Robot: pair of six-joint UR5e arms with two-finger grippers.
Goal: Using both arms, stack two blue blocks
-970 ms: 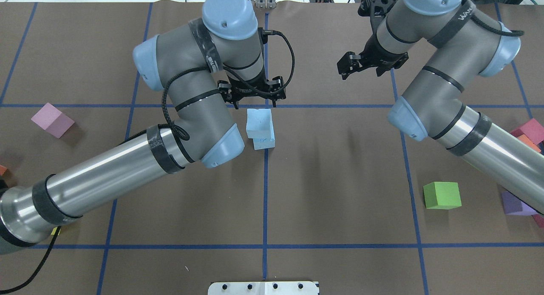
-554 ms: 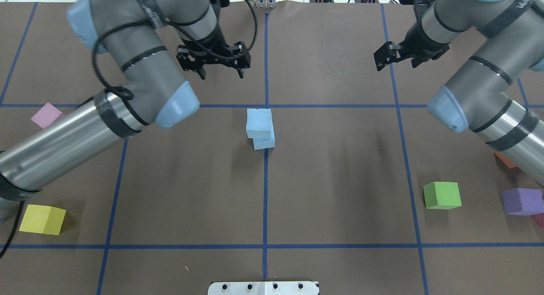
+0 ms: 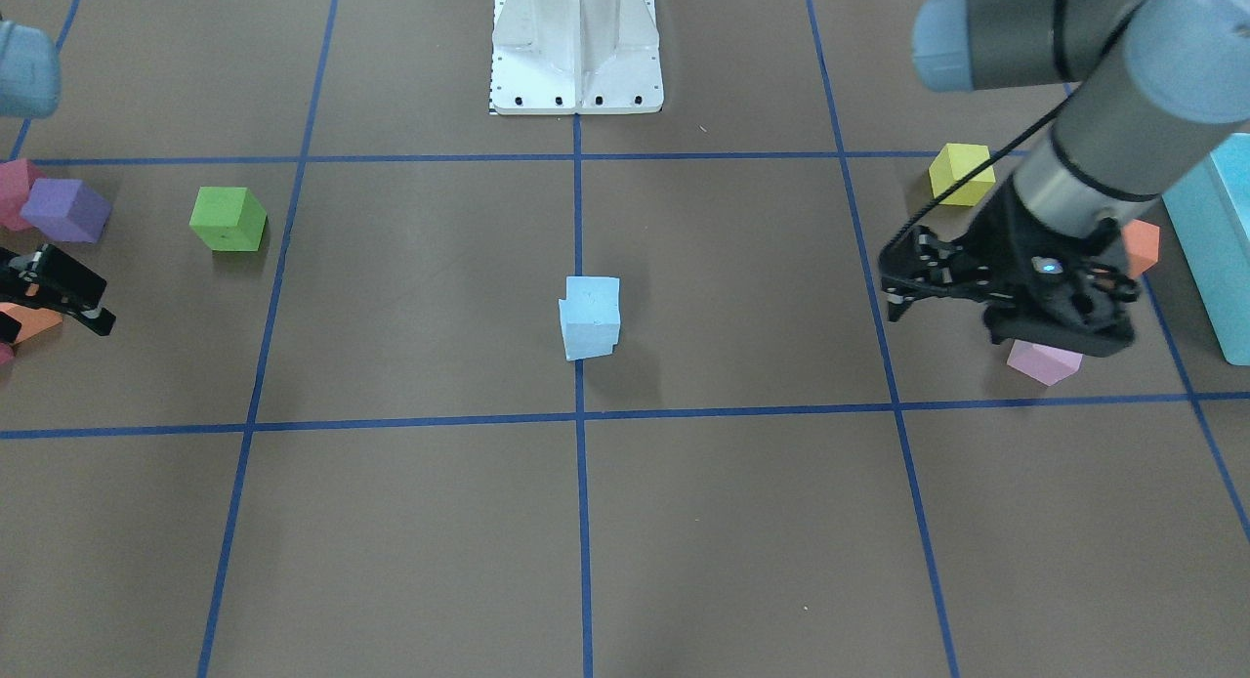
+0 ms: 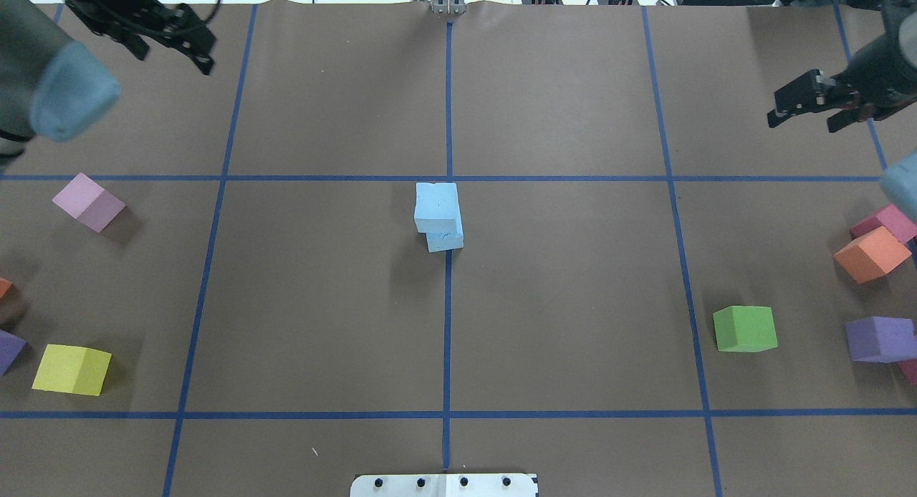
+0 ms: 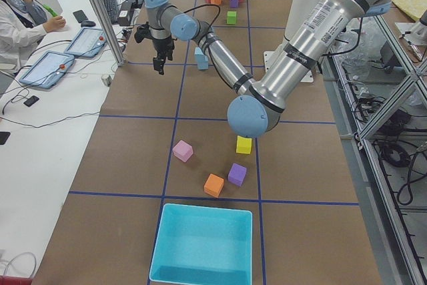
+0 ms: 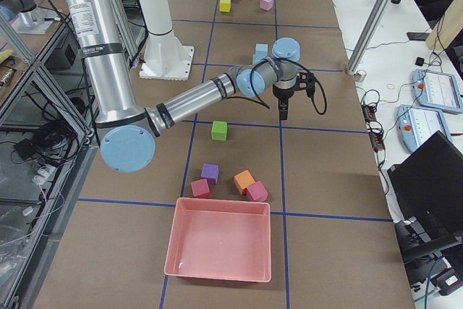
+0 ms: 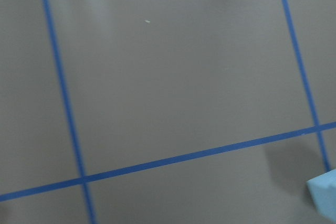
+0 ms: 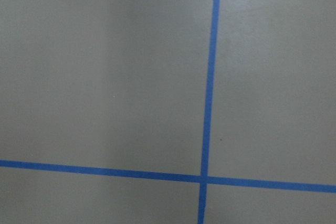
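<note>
- Left gripper (image 4: 174,53): jaws spread, holding nothing, raised over the table.
- Right gripper (image 4: 804,121): jaws spread, also empty.
- Blue blocks (image 4: 438,209): between the two grippers, well apart from each. One sits on the other, the upper slightly offset.
- Pink cube (image 4: 89,202): near the left gripper, towards the robot.

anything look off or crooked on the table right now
Yes: at the centre of the table, the upper blue block sits offset on the lower blue block, with their edges not flush. Nothing else stands out.
</note>
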